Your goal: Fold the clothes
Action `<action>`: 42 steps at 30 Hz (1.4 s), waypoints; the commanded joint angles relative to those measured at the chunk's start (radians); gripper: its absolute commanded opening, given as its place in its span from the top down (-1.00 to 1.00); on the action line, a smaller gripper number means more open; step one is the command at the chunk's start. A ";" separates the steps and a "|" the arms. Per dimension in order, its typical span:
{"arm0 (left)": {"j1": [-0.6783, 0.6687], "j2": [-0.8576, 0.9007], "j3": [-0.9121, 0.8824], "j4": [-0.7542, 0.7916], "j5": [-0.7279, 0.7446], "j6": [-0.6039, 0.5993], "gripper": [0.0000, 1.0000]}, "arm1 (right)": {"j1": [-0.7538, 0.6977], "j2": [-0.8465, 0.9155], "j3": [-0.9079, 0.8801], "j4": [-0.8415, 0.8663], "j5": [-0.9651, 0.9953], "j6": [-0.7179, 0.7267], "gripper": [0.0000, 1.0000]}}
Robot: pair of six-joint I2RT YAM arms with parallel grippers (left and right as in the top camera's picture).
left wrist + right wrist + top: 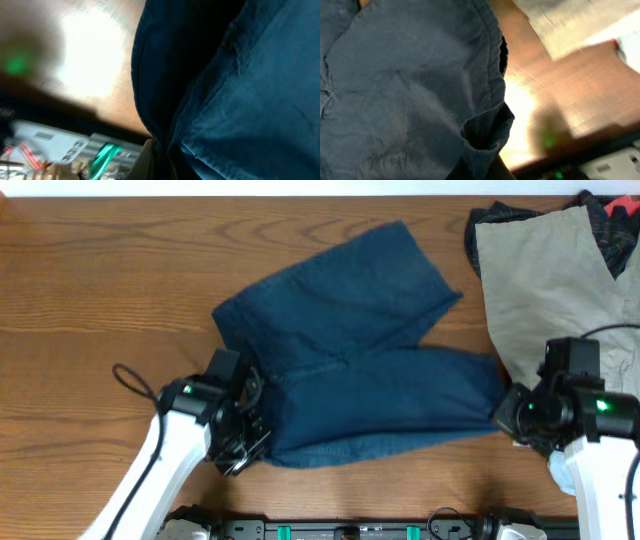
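Lying between the jaws, blue shorts (350, 350), left jaws clamped on waist edge, right jaws clamped on leg hem

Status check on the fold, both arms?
Left tool pinching blue shorts at waist corner. Right tool pinching leg hem. Khaki garment close beside right arm; watch it.

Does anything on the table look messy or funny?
Yes. The blue shorts lie crooked, legs splayed apart, not folded yet. At the far right, a tan garment lies piled on a dark cloth.
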 commanded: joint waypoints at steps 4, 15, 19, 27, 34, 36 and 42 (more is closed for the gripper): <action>-0.024 -0.219 0.008 -0.154 -0.108 0.004 0.88 | -0.014 -0.102 0.024 -0.114 0.032 -0.039 0.98; -0.024 -0.395 0.008 0.128 -0.411 -0.021 0.88 | 0.007 -0.069 0.101 0.267 -0.070 -0.149 0.98; -0.011 -0.313 0.008 0.282 -0.428 -0.022 0.88 | 0.042 0.024 0.101 0.444 -0.093 -0.153 0.98; 0.101 -0.127 0.008 0.460 -0.480 -0.078 0.88 | 0.139 0.244 0.101 0.779 -0.147 -0.169 0.98; 0.174 0.014 0.008 0.621 -0.481 -0.097 0.86 | 0.192 0.435 0.101 0.972 -0.144 -0.168 0.98; 0.183 0.063 0.007 0.694 -0.488 -0.097 0.85 | 0.207 0.493 0.101 1.067 -0.144 -0.169 0.98; 0.254 0.225 0.007 0.930 -0.482 -0.097 -0.37 | 0.268 0.689 0.101 1.405 -0.148 -0.166 -0.98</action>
